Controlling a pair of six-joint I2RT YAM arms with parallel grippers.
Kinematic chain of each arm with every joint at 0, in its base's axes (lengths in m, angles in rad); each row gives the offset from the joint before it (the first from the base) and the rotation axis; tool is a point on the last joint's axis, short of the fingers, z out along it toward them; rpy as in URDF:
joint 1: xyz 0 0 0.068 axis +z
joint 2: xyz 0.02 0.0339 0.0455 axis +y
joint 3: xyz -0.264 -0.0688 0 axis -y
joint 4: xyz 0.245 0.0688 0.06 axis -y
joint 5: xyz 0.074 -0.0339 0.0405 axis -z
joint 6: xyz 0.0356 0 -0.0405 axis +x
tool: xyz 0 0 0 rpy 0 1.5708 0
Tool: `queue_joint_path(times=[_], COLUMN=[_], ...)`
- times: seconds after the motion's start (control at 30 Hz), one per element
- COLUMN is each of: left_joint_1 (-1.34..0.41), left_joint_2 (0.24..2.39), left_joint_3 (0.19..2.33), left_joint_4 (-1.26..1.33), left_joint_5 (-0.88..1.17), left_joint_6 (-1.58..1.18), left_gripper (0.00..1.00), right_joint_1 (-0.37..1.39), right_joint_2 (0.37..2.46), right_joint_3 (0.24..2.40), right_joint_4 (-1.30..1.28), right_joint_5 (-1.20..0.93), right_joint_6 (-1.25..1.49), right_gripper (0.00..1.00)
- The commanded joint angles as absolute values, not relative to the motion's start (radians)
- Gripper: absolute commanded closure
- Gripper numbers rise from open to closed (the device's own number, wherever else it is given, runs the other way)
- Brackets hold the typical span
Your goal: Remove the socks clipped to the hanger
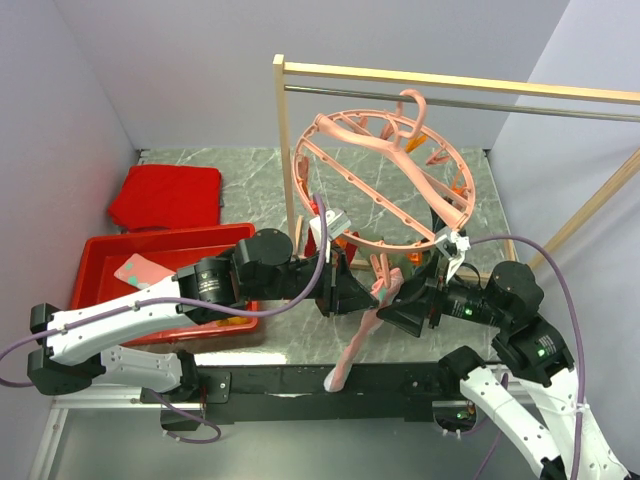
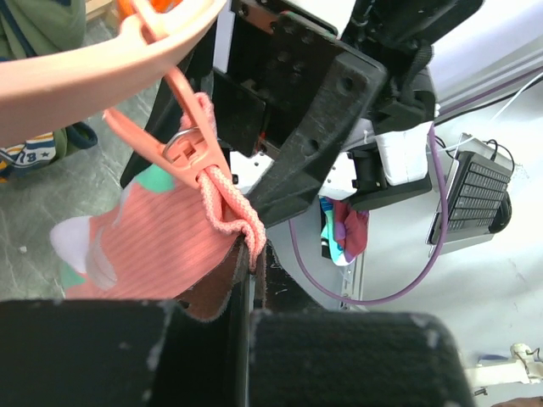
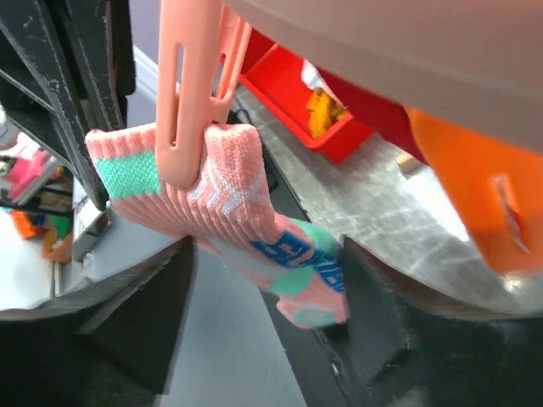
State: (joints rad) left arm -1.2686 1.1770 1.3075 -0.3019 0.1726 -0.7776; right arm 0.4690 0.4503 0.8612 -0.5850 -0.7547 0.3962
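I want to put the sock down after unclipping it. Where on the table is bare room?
The table is bare between the red slab and the hanger, and right of the hanger. The bin has some bare floor. The front centre is crowded: the left pincer and right pincer meet at the sock.

1. Sock (image 3: 229,212): pink ribbed, teal bands, blue lettering.
2. Hanger (image 2: 85,80): salmon-pink; clip (image 3: 467,186) salmon-pink.
3. Tray (image 1: 100,250): red.
4. Table (image 1: 240,175): grey marbled, white veins.
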Motion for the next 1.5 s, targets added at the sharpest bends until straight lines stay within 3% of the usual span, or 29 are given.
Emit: queue_joint_path(times=[0.0, 0.03, 0.1, 0.13, 0.17, 0.23, 0.27, 0.33, 0.37, 0.4, 0.47, 0.83, 1.03, 1.3, 1.47], left_joint_1=[-1.272, -1.272, -1.269, -1.266, -1.264, -1.261, -1.261, -1.261, -1.259, -1.259, -1.256, -1.255, -1.256, -1.256, -1.256], left_joint_2=[1.16, 1.16, 1.158, 1.16, 1.161, 1.161, 1.16, 1.152, 1.147, 1.144, 1.137, 1.233, 1.295, 1.324, 1.342], left_joint_3=[1.359, 1.359, 1.359, 1.361, 1.361, 1.364, 1.362, 1.361, 1.356, 1.355, 1.361, 1.48, 1.537, 1.563, 1.583], left_joint_4=[-0.284, -0.285, -0.288, -0.291, -0.294, -0.304, -0.307, -0.319, -0.322, -0.322, -0.336, -0.393, -0.385, -0.403, -0.41], left_joint_5=[0.204, 0.206, 0.206, 0.204, 0.204, 0.195, 0.187, 0.146, 0.131, 0.117, 0.048, -0.187, -0.178, -0.192, -0.199], left_joint_6=[-0.756, -0.756, -0.756, -0.758, -0.759, -0.762, -0.764, -0.772, -0.772, -0.775, -0.787, -0.817, -0.799, -0.796, -0.784], left_gripper=[0.99, 0.99, 0.99, 0.99, 0.97, 0.89, 0.69, 0.45, 0.2, 0.13, 0.08, 0.28, 0.38, 0.41, 0.72], right_joint_1=[0.476, 0.476, 0.477, 0.476, 0.476, 0.476, 0.476, 0.477, 0.476, 0.476, 0.476, 0.476, 0.476, 0.476, 0.476], right_joint_2=[0.45, 0.443, 0.43, 0.428, 0.426, 0.426, 0.426, 0.423, 0.416, 0.414, 0.41, 0.413, 0.423, 0.434, 0.434], right_joint_3=[0.819, 0.805, 0.798, 0.793, 0.793, 0.792, 0.792, 0.795, 0.793, 0.793, 0.793, 0.807, 0.815, 0.815, 0.811], right_joint_4=[-0.408, -0.397, -0.387, -0.388, -0.391, -0.406, -0.41, -0.422, -0.423, -0.428, -0.434, -0.457, -0.456, -0.471, -0.485], right_joint_5=[-0.83, -0.828, -0.825, -0.824, -0.821, -0.818, -0.818, -0.813, -0.805, -0.802, -0.799, -0.801, -0.802, -0.804, -0.808], right_joint_6=[0.477, 0.498, 0.506, 0.511, 0.512, 0.514, 0.512, 0.511, 0.509, 0.509, 0.509, 0.496, 0.494, 0.469, 0.456], right_gripper=[0.36, 0.53, 0.72, 0.89, 0.97, 1.0, 1.0, 1.0, 1.0, 1.0, 1.0, 1.0, 1.0, 1.0, 1.0])
